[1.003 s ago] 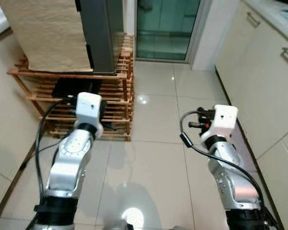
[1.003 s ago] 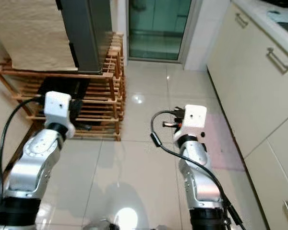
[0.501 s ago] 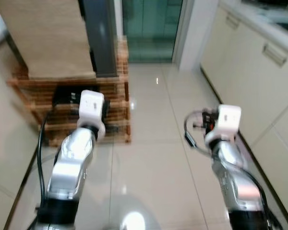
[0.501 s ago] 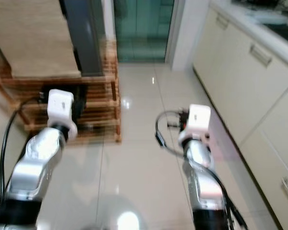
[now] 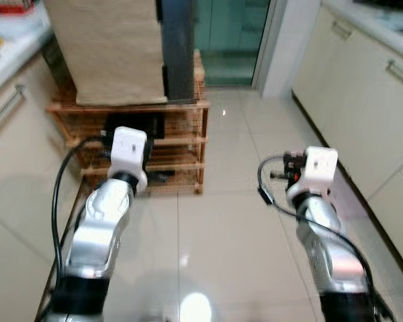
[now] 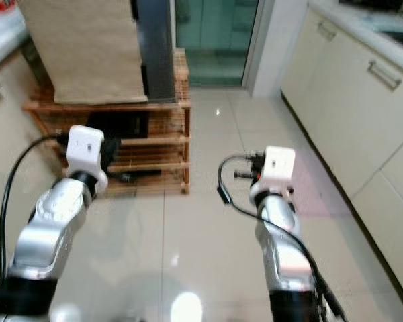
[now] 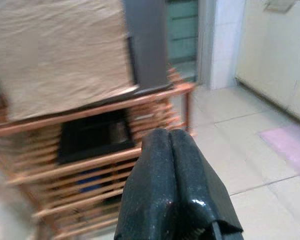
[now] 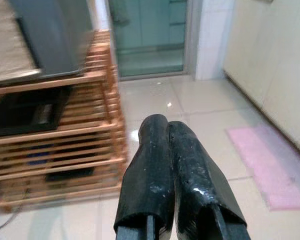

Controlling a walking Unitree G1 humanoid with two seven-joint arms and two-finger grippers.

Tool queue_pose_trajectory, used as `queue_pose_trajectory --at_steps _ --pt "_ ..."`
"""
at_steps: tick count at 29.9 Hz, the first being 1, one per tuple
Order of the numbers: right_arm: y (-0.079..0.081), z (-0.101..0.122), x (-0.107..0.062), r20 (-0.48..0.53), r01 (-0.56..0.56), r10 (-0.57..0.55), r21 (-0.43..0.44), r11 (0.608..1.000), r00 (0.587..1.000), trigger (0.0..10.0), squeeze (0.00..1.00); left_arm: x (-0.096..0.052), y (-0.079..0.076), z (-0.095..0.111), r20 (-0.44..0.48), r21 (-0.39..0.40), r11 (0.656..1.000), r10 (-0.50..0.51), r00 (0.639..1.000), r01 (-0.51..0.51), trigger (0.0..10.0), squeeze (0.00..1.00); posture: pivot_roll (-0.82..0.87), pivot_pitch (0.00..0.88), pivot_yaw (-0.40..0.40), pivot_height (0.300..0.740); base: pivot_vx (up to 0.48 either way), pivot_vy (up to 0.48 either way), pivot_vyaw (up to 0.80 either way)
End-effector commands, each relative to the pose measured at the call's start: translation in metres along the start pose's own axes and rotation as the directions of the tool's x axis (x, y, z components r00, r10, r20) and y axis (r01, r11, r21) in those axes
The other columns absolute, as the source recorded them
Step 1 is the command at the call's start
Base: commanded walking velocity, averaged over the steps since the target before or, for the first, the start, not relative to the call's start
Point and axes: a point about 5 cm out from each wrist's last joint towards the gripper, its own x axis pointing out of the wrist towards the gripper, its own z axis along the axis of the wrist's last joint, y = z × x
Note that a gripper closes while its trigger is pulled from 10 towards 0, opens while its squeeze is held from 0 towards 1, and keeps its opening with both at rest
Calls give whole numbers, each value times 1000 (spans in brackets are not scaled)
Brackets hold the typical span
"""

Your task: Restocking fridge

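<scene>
Both arms are raised over a glossy tiled floor in a kitchen. The left gripper has its two black fingers pressed together with nothing between them, and the right gripper is likewise closed and empty. Ahead on the robot's left stands a slatted wooden rack; on its top sits a dark grey appliance, partly draped with a beige cloth, which may be the fridge. Cream cabinets line the right side, and a glass door lies straight ahead.
</scene>
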Motion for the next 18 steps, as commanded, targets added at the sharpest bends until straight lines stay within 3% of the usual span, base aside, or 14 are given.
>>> queue_pose_trajectory --at_steps 1,3,5,10,18 --pt "1 2 1 6 -7 7 -12 1000 1000 10000 0 -1 0 4 16 3 1000 13 1000 -13 10000 0 20 4 -16 740 0 -480 0" --pt "1 3 1 8 -8 8 -12 1000 1000 10000 0 -2 2 3 10 -64 997 42 999 -41 10000 0 20 4 -15 740 0 -480 0" --pt "1 3 1 10 -8 8 -14 1000 1000 10000 0 -2 1 3 2 -64 997 32 999 -32 10000 0 21 4 -16 740 0 -480 0" --pt "1 6 1 18 -9 10 -65 998 1000 10000 0 -3 -4 10 37 -122 993 13 999 -9 10000 0 20 4 -18 740 0 0 0" --pt "10 23 2 96 -59 81 -208 976 992 10000 0 -5 -8 19 84 -91 996 3 996 5 10000 0 18 7 -17 740 0 0 0"
